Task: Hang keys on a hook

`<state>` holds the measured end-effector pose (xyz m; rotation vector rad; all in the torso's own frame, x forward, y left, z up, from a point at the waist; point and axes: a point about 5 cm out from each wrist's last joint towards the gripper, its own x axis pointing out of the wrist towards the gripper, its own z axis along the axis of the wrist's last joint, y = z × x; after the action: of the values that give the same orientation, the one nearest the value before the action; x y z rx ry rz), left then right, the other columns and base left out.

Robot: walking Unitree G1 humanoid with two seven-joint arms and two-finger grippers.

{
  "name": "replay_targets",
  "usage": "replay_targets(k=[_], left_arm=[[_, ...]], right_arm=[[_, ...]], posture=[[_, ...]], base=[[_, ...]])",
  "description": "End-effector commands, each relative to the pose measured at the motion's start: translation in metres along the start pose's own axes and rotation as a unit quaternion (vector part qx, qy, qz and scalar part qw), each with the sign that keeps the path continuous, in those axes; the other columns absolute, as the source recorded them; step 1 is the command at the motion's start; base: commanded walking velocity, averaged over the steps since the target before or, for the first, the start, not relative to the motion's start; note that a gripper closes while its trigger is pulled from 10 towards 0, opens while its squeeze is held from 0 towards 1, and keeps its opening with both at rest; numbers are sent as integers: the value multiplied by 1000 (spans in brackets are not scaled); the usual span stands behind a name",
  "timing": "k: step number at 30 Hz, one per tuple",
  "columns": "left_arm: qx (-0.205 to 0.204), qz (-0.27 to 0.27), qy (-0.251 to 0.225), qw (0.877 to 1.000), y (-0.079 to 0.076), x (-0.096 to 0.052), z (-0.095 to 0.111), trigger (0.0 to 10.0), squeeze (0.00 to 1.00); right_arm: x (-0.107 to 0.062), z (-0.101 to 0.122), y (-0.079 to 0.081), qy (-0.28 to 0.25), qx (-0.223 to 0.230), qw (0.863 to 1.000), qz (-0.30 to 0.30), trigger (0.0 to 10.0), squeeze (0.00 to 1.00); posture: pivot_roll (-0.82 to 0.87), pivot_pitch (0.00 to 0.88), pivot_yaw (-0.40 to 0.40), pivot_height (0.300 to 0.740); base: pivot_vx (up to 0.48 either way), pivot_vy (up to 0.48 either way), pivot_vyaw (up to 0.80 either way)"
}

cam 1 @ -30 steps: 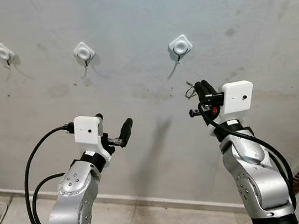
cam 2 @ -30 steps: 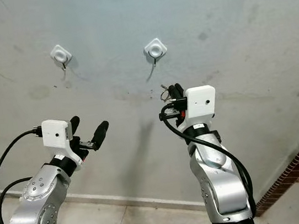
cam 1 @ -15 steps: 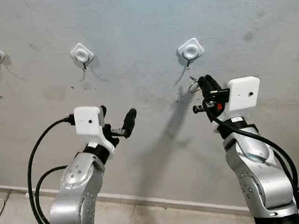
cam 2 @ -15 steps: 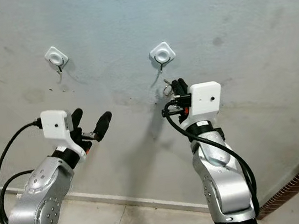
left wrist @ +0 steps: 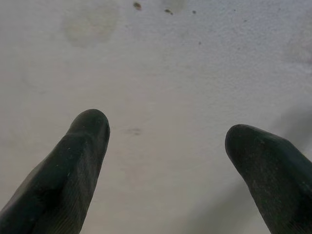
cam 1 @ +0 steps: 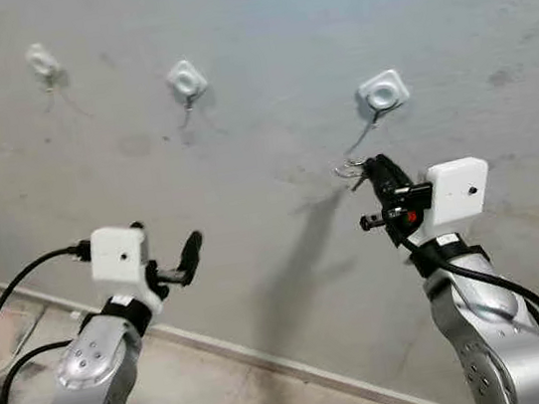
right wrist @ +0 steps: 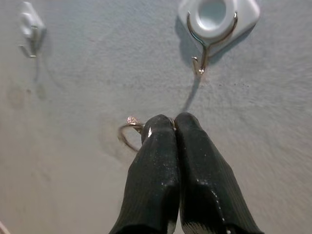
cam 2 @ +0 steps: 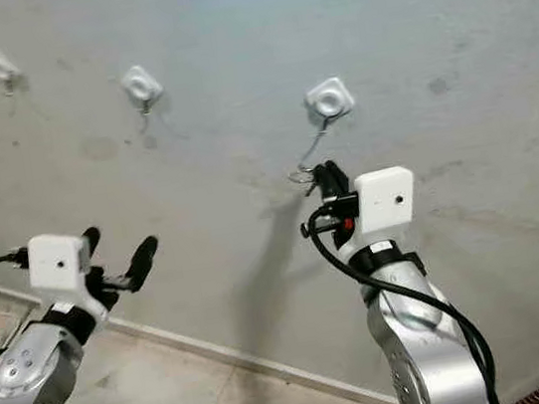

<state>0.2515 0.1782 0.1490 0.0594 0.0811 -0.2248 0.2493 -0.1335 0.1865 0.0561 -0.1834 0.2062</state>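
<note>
Three white hooks are stuck on the grey wall. The rightmost hook (cam 1: 382,94) (right wrist: 213,22) has a metal prong hanging from its white base. My right gripper (cam 1: 377,169) (right wrist: 174,123) is shut on a thin metal key ring (right wrist: 127,132) (cam 1: 347,169), held just below that hook and a little to its left, apart from the prong. The keys themselves are hidden by the fingers. My left gripper (cam 1: 169,258) (left wrist: 163,134) is open with nothing in it, held low at the left and facing bare wall.
The middle hook (cam 1: 185,79) and the left hook (cam 1: 42,61) hang bare on the wall further left. A pale skirting strip (cam 1: 251,357) runs along the wall's foot above the concrete floor. Black cables (cam 1: 2,300) loop from my left arm.
The view has tilted and shifted, so the hooks sit further right. My right gripper stays close under the rightmost hook with the ring. My left arm has moved further left.
</note>
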Motion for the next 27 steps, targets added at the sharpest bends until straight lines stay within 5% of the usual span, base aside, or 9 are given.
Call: replay_targets(k=[1, 18, 27], left_arm=[[16, 0, -15, 1000, 0, -3, 8, 10000, 0], [35, -42, -28, 998, -13, -3, 17, 10000, 0], [34, -52, -30, 998, -16, -1, 19, 10000, 0]], right_arm=[[-6, 6, -4, -4, -1, 1000, -1, 10000, 0], [12, 19, 15, -30, 25, 999, 15, 10000, 0], [43, 31, 26, -71, 46, 996, 11, 10000, 0]], posture=[[164, 0, -32, 740], [191, 0, -25, 740], [213, 0, -23, 740]], base=[[0, 0, 0], [0, 0, 0], [0, 0, 0]])
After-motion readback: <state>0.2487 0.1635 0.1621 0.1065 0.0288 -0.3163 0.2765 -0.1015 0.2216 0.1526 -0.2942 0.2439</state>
